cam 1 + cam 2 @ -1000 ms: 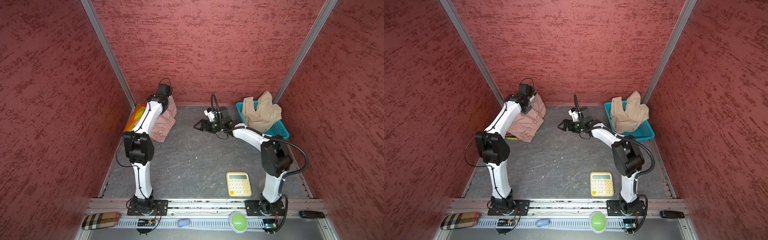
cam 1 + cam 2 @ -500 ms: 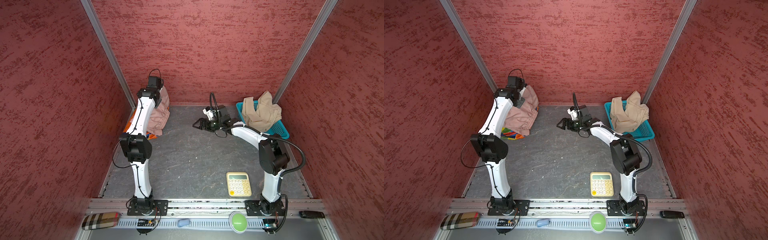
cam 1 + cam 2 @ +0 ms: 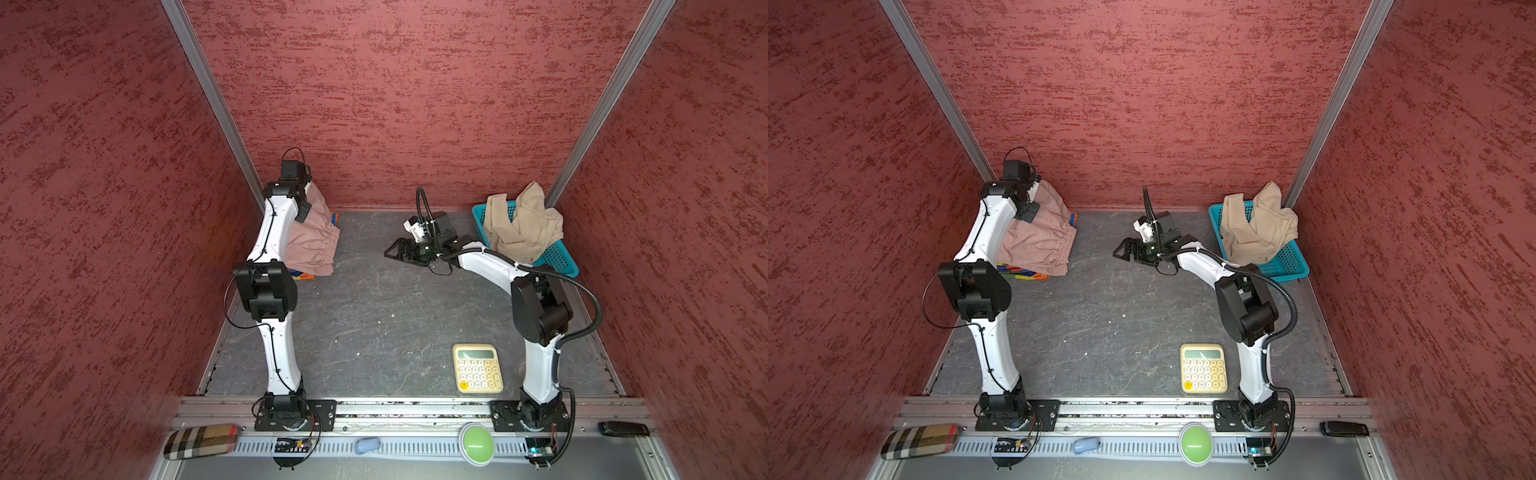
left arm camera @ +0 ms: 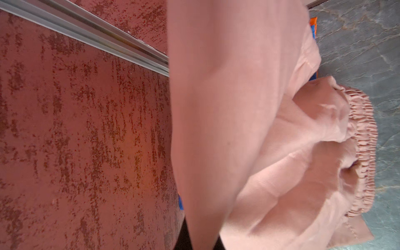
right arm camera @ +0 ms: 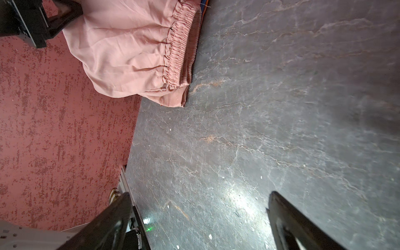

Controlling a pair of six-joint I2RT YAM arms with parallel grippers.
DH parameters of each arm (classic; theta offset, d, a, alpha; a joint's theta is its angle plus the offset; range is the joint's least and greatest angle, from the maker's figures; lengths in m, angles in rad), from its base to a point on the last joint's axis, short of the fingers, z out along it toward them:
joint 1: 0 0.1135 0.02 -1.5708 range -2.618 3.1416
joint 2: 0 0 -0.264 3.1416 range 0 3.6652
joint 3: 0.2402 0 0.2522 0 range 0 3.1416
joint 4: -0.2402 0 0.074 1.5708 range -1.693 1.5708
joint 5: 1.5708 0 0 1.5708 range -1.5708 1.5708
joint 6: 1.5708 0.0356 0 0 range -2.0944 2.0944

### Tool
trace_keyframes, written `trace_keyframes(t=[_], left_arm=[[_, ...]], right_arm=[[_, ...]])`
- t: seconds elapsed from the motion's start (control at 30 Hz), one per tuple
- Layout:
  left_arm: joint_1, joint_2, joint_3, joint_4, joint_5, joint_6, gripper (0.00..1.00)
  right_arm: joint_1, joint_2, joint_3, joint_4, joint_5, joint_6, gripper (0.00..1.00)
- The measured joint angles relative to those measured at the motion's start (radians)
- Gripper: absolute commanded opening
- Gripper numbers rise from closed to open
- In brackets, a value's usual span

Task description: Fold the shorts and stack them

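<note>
So, starting on the left: the left gripper (image 3: pixel 304 210) is up high in the back left corner, jaws pinched together on one edge of the dusty pink fabric shorts (image 3: pixel 312 245). The cloth hangs down from that pinch in a slope. The gathered elastic waistband is the low end, down by the dark grey stone-look tabletop (image 3: pixel 374 324). The left wrist view is about half pink fabric, and you can just see the fingertips themselves at the bottom edge there.

Underneath the pink pair are the rainbow colour-block shorts (image 3: pixel 305 275), lying flat on the table by the left wall. They're mostly covered, with just a striped strip poking out at the near edge and a sliver of orange and blue at the far side.

Moving to the middle, the right gripper (image 3: pixel 392 253) hangs low over the back of the table, pointed left toward the pink shorts but well apart from them. Its jaws are spread wide and hold nothing; in the right wrist view there's only tabletop between the two black fingers (image 5: pixel 116 216).

Closer to the front, a cream-yellow calculator (image 3: pixel 477 368) lies flat near the right arm's base.

Far right, back corner: the beige fabric shorts (image 3: pixel 519 228) are heaped in the teal perforated plastic basket (image 3: pixel 557 259), all bunched up and spilling over the rim. I can't make out a drawstring from here.
</note>
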State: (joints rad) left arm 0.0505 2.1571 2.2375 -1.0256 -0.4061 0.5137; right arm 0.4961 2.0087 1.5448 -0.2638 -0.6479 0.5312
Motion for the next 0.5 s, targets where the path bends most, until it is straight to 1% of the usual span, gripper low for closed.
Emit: trace_keyframes(t=[0.2,0.33,0.5], left_arm=[[0.052,0.000,-0.082,0.100,0.050,0.055,0.00],[0.063,-0.064,-0.196,0.187,0.100,0.084,0.00],[0.075,-0.076,-0.201,0.220,0.137,0.109,0.00]], right_arm=[[0.004,0.023,0.038,-0.026,-0.006,0.000,0.99],[0.008,0.056,0.075,-0.036,-0.007,0.000,0.99],[0.018,0.072,0.085,-0.052,-0.008,0.000,0.99]])
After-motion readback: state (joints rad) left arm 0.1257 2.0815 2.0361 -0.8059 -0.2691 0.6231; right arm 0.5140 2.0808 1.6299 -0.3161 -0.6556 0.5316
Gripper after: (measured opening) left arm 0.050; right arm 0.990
